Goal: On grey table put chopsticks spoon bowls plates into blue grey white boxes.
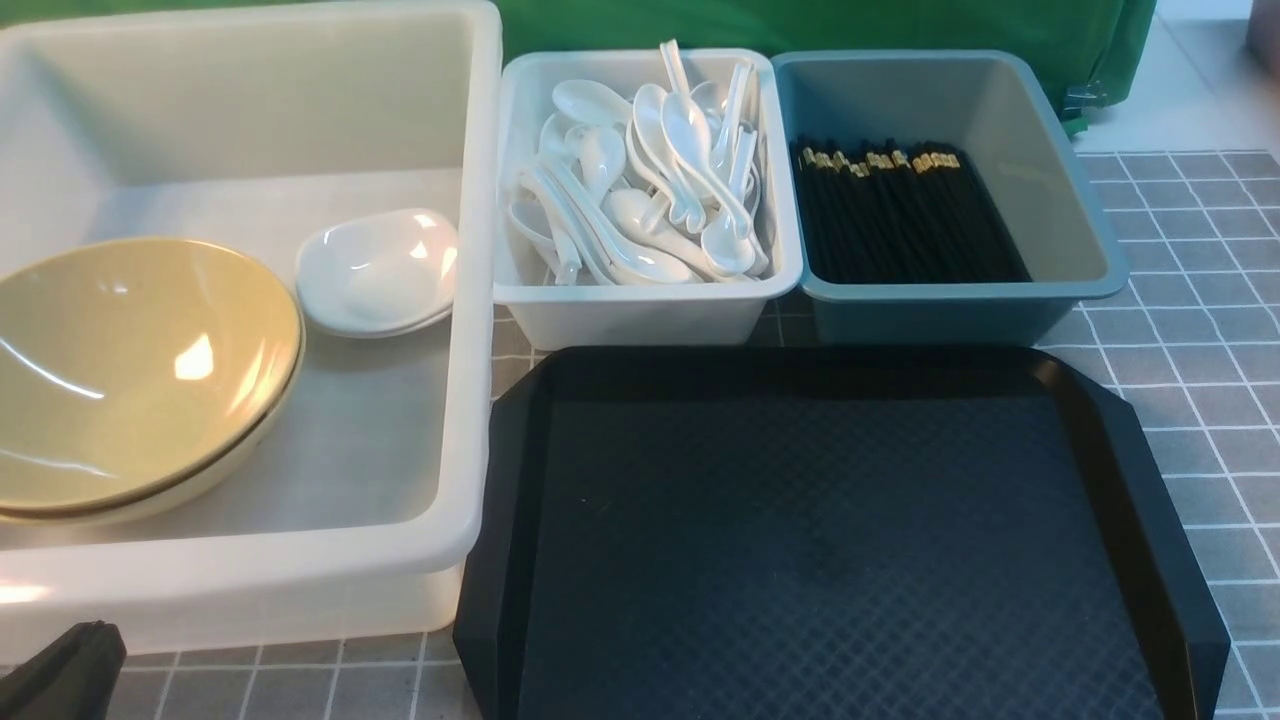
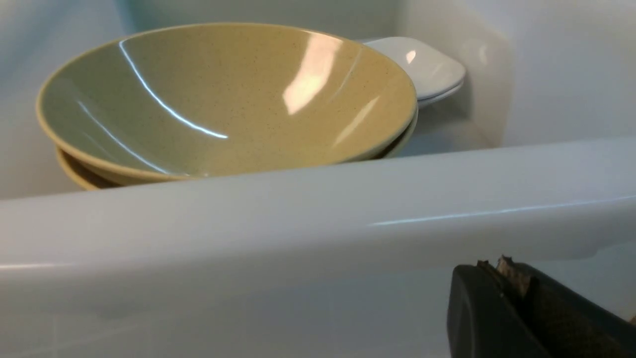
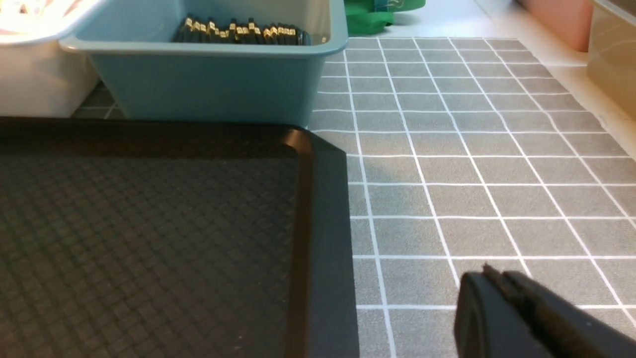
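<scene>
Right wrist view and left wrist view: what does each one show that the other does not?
Only the right wrist view shows the blue-grey box with chopsticks, the black tray and the grey table. Only the left wrist view shows the stacked bowls, the plates and the large white box. Both show a shut, empty gripper: right gripper, left gripper.

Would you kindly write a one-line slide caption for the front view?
Sorted: bowls and plates in the large white box, spoons and chopsticks in small boxes, black tray bare.
</scene>
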